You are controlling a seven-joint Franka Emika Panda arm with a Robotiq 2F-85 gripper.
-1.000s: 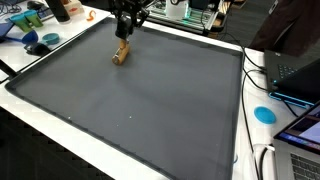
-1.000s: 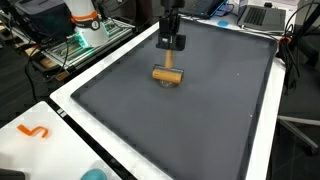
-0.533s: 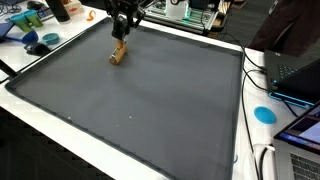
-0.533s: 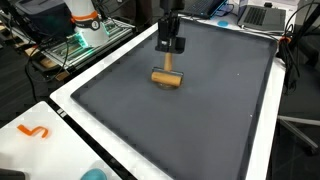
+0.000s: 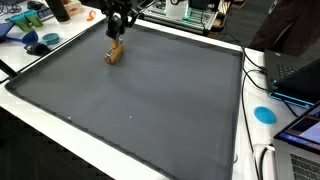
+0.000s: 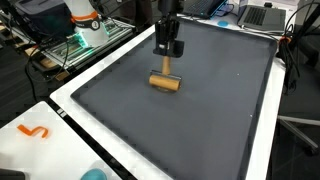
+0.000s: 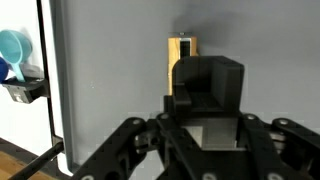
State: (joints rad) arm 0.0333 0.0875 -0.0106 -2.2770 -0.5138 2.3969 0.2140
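Note:
A small light wooden roller (image 5: 114, 53) rests its lower end on a large dark grey mat (image 5: 150, 115) near the mat's far corner. It also shows in an exterior view (image 6: 164, 82) and in the wrist view (image 7: 180, 50). My black gripper (image 5: 119, 36) stands straight above it, fingers pointing down, and appears shut on the roller's upper part. The gripper also shows in an exterior view (image 6: 166, 60) and in the wrist view (image 7: 205, 88), where the roller sticks out past the closed fingers.
The mat (image 6: 200, 125) lies on a white table. Blue cups and clutter (image 5: 40, 42) sit beyond the mat's corner, and a blue cup (image 7: 12, 50) shows in the wrist view. A blue disc (image 5: 264, 114), laptops (image 5: 295, 75) and an orange squiggle (image 6: 35, 131) lie at the table edges.
The gripper and the wooden roller have moved together a short way across the mat, toward its near-left edge in one view and leftward in the other.

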